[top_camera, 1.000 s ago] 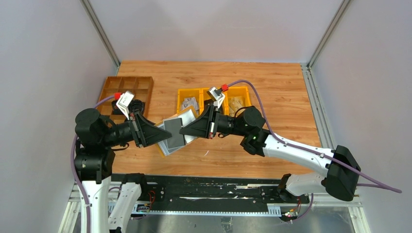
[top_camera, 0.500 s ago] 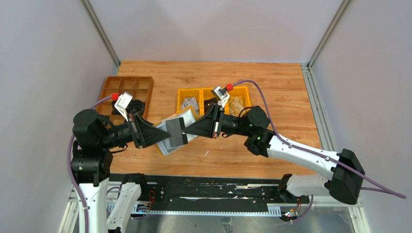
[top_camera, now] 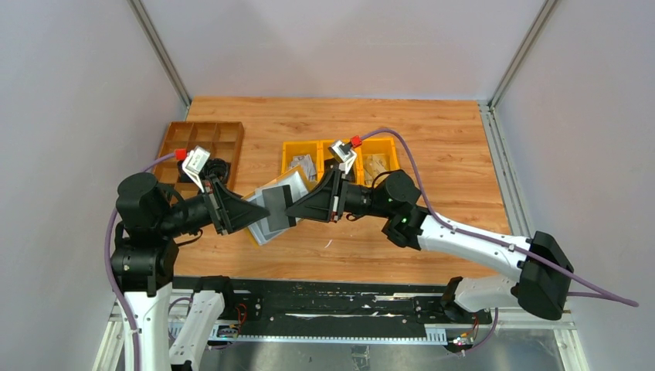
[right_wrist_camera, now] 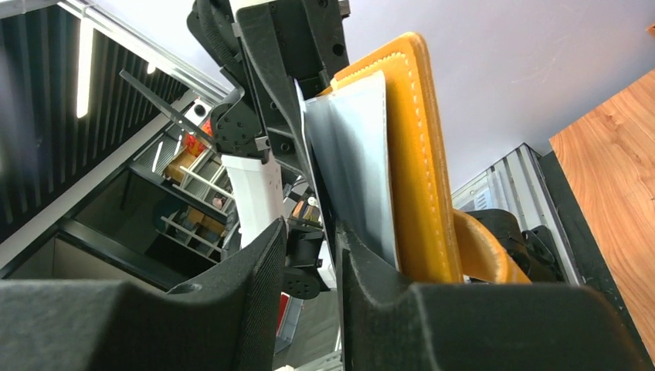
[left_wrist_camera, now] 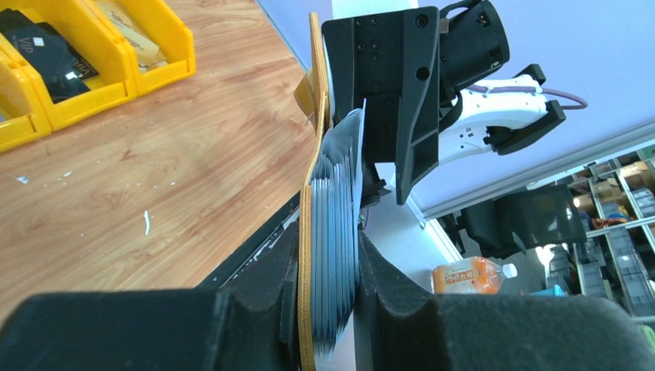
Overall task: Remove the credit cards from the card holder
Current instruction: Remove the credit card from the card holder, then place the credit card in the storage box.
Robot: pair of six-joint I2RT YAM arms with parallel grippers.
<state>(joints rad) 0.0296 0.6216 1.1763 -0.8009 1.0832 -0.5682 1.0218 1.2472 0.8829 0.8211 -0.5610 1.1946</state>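
My left gripper [top_camera: 246,213] is shut on the mustard-yellow card holder [top_camera: 266,202] and holds it open above the table, grey lining up. In the left wrist view the card holder [left_wrist_camera: 315,154] stands on edge between the pads, its grey pockets [left_wrist_camera: 344,201] fanned. A dark credit card [top_camera: 278,207] sticks out of it toward my right gripper [top_camera: 296,207]. In the right wrist view my right gripper [right_wrist_camera: 313,232] has a gap between its fingers. The card's thin edge [right_wrist_camera: 323,193] lies against the right finger. The yellow cover [right_wrist_camera: 421,154] is beside it.
Three yellow bins [top_camera: 287,152] stand behind the grippers; one holds silvery cards [top_camera: 303,165], another a black card [left_wrist_camera: 46,58]. A brown compartment tray [top_camera: 202,133] is at the back left. The table's near edge [top_camera: 309,280] runs below both grippers.
My right gripper drew back to the right a little, then came back left to the dark card. The left gripper with the card holder shifted only slightly.
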